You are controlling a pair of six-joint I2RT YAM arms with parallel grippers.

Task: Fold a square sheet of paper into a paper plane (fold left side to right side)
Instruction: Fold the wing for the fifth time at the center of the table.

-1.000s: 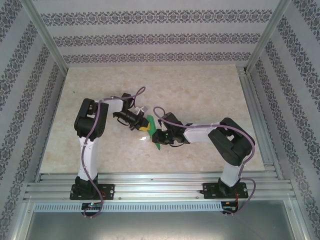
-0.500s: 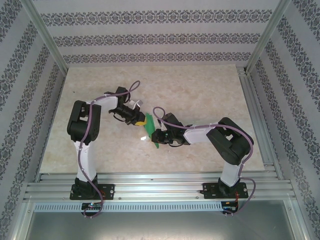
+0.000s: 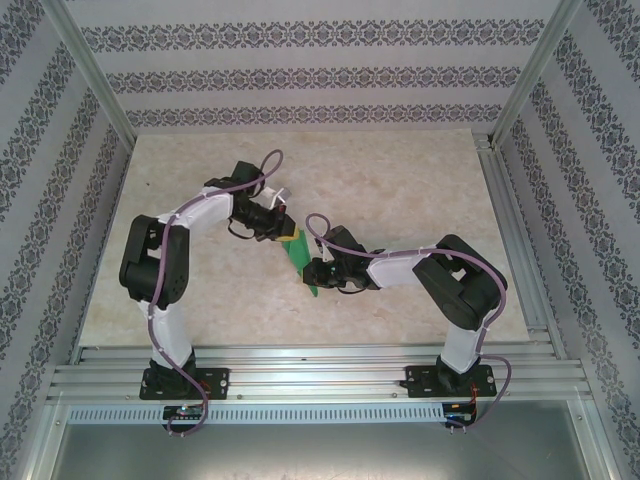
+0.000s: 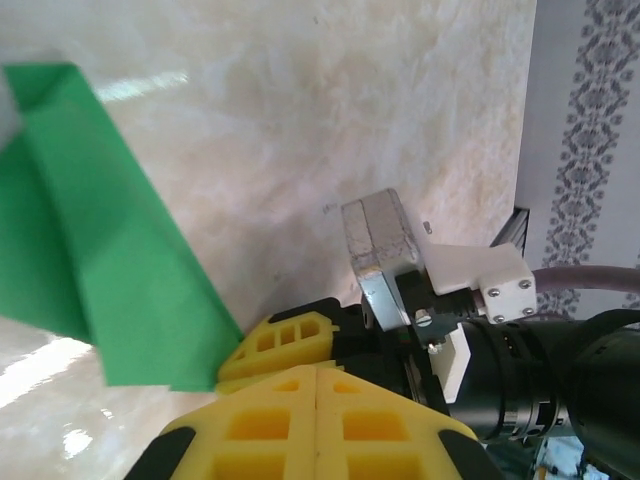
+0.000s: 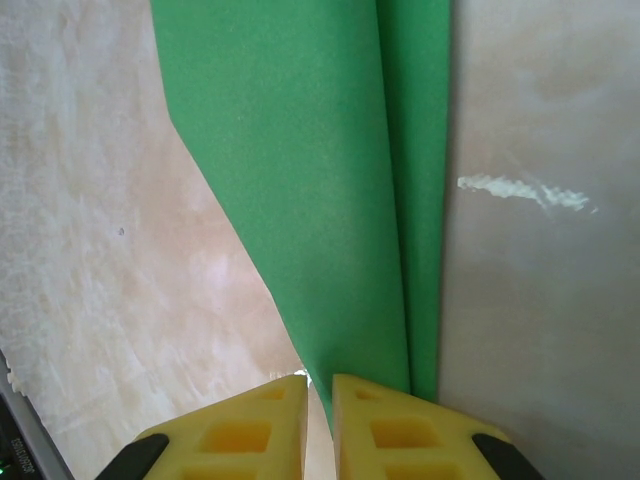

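The square sheet of paper (image 3: 301, 258) is bright green and folded into a long narrow strip with layered flaps (image 5: 320, 180). It lies slanted at the table's middle between both arms. My right gripper (image 3: 314, 277) holds its near pointed end; in the right wrist view the paper's tip runs into the thin slit between the yellow fingers (image 5: 318, 385). My left gripper (image 3: 287, 234) is above the paper's far end, its yellow fingers (image 4: 317, 385) shut with no paper in the seam. The paper (image 4: 90, 250) spreads just left of them, and the right gripper's fingers (image 4: 275, 345) pinch its corner.
The beige marbled table (image 3: 400, 180) has patterned walls around it. An aluminium rail (image 3: 505, 220) runs along the right side, and more rails (image 3: 320, 372) cross the near edge by the arm bases. A white glare streak (image 5: 520, 190) lies on the table right of the paper.
The left arm's elbow swung out to the left, and its gripper lifted up off the paper. The right arm and its hold stayed as they were.
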